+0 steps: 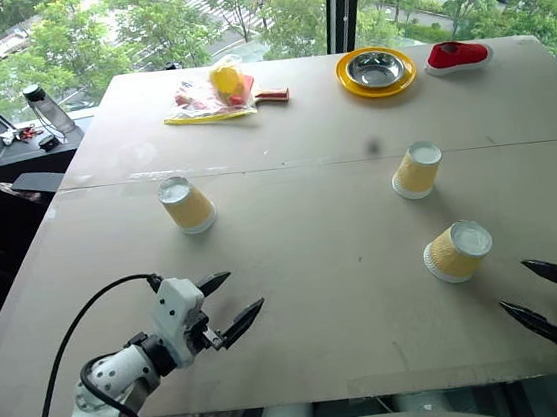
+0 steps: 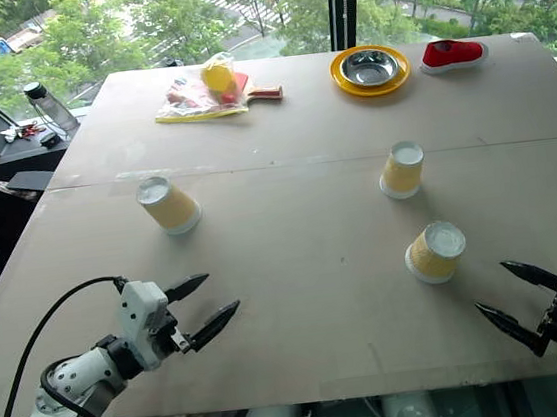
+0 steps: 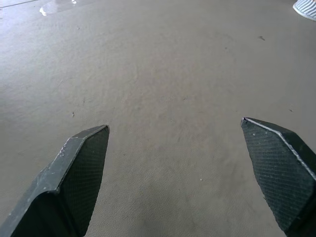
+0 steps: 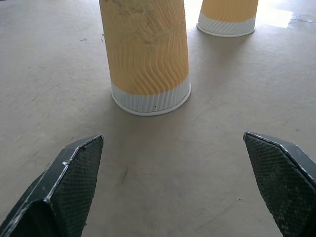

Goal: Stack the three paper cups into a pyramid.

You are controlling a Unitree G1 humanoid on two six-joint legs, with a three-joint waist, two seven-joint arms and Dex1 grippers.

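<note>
on table (image 1: pixel 309 296) 3 cups apart; r wrist view: nearest cup (image 4: pixel 145 54) inverted.

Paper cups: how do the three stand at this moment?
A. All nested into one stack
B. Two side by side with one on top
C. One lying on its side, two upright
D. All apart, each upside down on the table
D: one cup stands alone on the left, two cups stand apart on the right, all rim-down on the table.
</note>
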